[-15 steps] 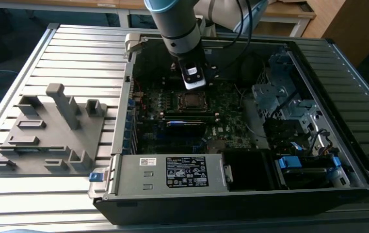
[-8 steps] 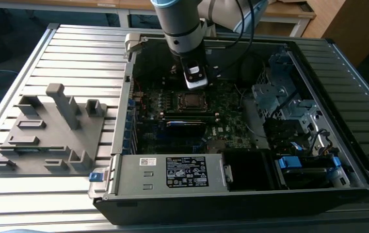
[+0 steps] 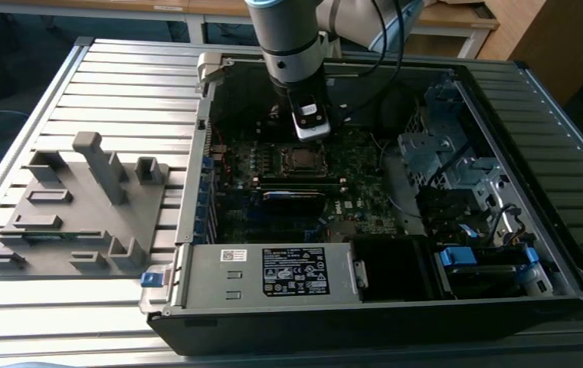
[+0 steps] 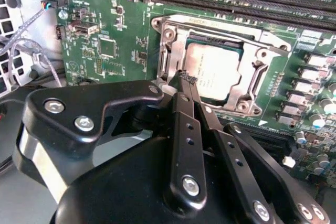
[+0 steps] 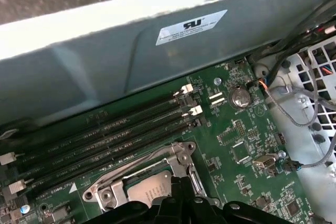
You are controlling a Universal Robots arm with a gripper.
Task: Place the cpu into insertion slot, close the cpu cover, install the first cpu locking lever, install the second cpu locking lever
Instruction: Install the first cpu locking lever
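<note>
Grey plastic fixtures [image 3: 76, 207] are seen on the ribbed metal table [image 3: 117, 77] at the exterior view's left, beside the open black computer case [image 3: 536, 253]. Inside it, the black pincer [image 4: 181, 80] is held over the green motherboard [image 4: 105, 51], fingertips drawn together, nothing gripped. Just beyond its tips the flat silver-grey square cpu [image 4: 212, 72] is seated in its socket, framed by the shiny silver cpu cover [image 4: 170, 32].
</note>
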